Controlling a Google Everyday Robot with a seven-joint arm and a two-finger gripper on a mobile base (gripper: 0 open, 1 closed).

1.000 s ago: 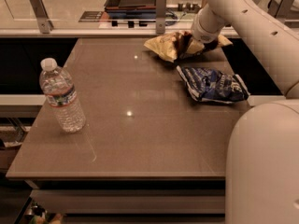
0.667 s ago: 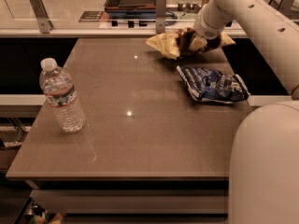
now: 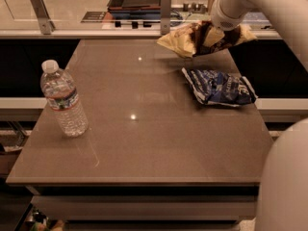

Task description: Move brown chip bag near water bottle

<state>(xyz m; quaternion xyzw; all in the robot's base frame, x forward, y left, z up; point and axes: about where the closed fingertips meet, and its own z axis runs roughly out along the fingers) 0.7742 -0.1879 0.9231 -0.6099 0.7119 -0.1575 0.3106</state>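
The claw (image 3: 212,33) has clamped the chip bag (image 3: 182,41) by its dark middle and raised it off the table (image 3: 144,148), where it lay a second ago. The bottle (image 3: 64,102) stands far to the claw's left, so the carry comes next.

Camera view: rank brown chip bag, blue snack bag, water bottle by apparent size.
1. brown chip bag, widest, held by the gripper over the table's far edge.
2. blue and white snack bag, slightly smaller.
Unranked: water bottle looks comparable to both, but stands nearer the camera.
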